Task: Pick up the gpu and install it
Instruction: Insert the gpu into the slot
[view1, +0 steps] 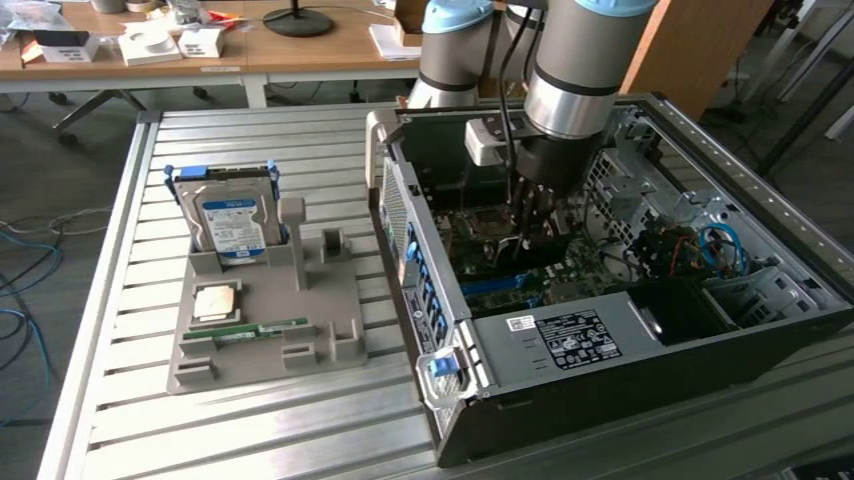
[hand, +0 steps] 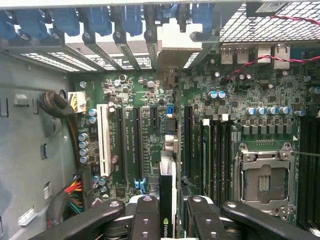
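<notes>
The gpu (hand: 166, 195) stands edge-on between my fingers (hand: 147, 216), a thin dark card with a green logo on its edge. My gripper (hand: 167, 217) is shut on it. The card hangs over the green motherboard (hand: 130, 145), in line with the long black slots, its silver bracket (hand: 172, 47) up at the case's rear openings. I cannot tell whether its lower edge sits in a slot. In the exterior view my gripper (view1: 527, 225) reaches down inside the open computer case (view1: 561, 400).
A grey holder (view1: 267, 340) on the slatted table carries a silver hard drive (view1: 230, 220), a green memory stick (view1: 247, 330) and a small square chip (view1: 216, 302). Inside the case lie a processor socket (hand: 262, 182), cable bundles (hand: 75, 192) and a drive cage (view1: 761, 290).
</notes>
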